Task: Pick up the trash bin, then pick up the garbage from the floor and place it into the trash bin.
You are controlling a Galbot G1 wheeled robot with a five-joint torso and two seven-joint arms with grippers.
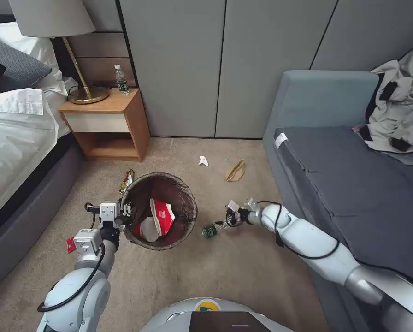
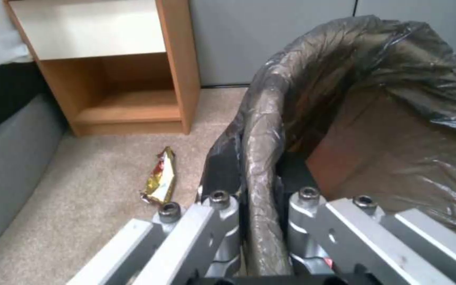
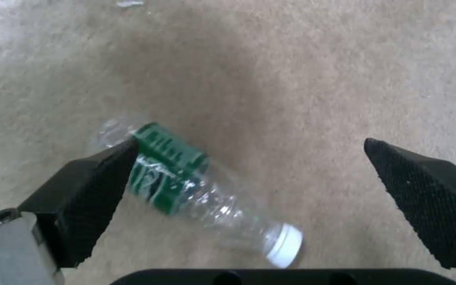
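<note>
Right wrist view: right gripper [image 3: 249, 174] spread wide, holding nothing, green-labelled bottle [image 3: 186, 178] between the pads on carpet, touching neither pad. Left gripper [image 2: 254, 206] clamps trash bin [image 1: 160, 210] rim, away from bottle. Step: bottle pickup; next likely lower, close. Sofa [image 1: 335, 175] edge close behind, open floor ahead.

Soft, even indoor light, no glare. The head view bends at its edges. A blurred bottle [image 3: 196, 186] lies beside a broad dim shadow on the carpet [image 3: 344, 79].
</note>
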